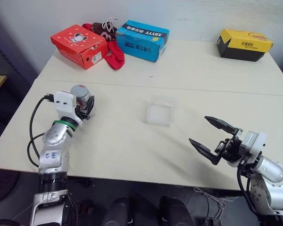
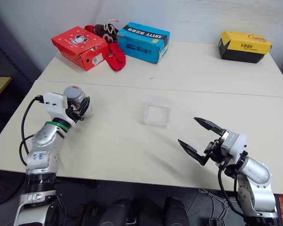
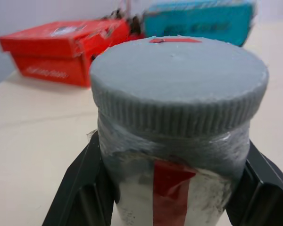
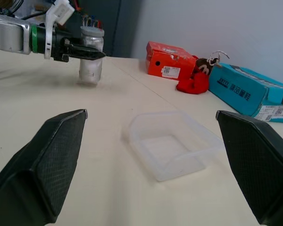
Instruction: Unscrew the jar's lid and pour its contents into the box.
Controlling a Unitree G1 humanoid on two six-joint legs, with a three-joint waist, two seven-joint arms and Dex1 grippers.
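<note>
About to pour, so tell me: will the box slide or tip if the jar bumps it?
Likely slides: the box looks thin, translucent and empty, so light, on a smooth table. Tipping seems unlikely given its low walls and wide base. The thin walls may flex if pushed.

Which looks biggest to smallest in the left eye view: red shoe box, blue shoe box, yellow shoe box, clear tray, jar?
1. Red shoe box and blue shoe box: too alike to rank.
2. Yellow shoe box.
3. Clear tray.
4. Jar.
The shoe boxes sit farther from the camera, so they really are the bigger things.
</note>
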